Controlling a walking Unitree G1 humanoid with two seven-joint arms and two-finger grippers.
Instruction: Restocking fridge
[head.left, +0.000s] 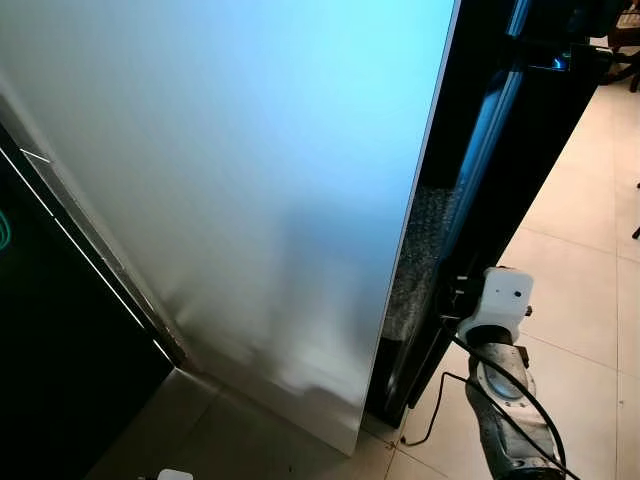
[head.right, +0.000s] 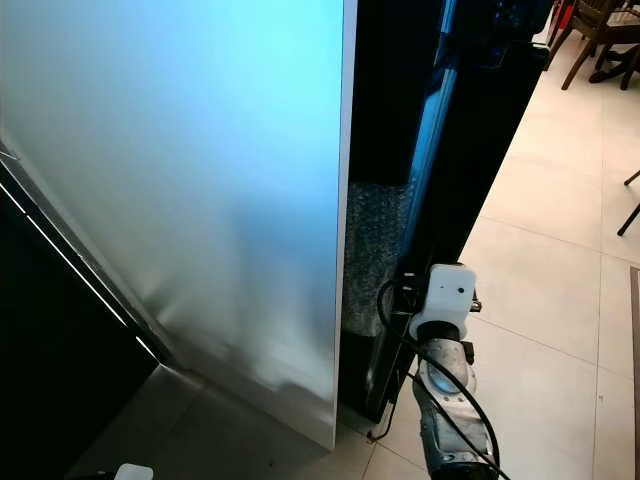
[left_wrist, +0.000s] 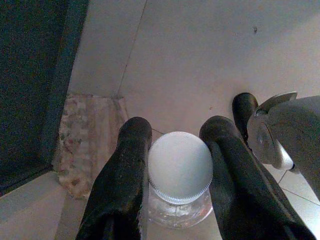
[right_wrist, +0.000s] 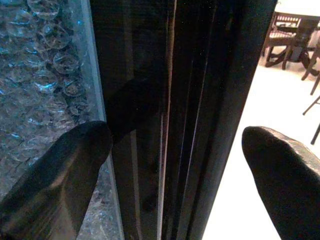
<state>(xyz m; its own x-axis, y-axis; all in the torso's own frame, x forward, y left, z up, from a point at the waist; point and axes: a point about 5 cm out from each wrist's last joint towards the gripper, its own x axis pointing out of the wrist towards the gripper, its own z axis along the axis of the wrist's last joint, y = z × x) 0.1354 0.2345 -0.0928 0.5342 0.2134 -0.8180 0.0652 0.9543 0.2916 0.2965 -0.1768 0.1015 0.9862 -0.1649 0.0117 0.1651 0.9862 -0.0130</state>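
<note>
A broad silver panel (head.left: 230, 180) stands in front of me, with a black edge (head.left: 500, 170) to its right. My right arm (head.left: 497, 300) reaches to that black edge. In the right wrist view my right gripper (right_wrist: 175, 145) is open, and its fingers (right_wrist: 65, 165) straddle the dark vertical edge (right_wrist: 165, 100). In the left wrist view my left gripper (left_wrist: 177, 127) hangs low over the floor. It is shut on a clear bottle with a white ribbed cap (left_wrist: 180, 165).
Bubble wrap (head.left: 415, 260) fills the gap between the silver panel and the black edge. A dark panel (head.left: 60, 350) stands on the left. Pale tiled floor (head.right: 560, 250) opens to the right, with wooden chairs (head.right: 600, 30) at the far right.
</note>
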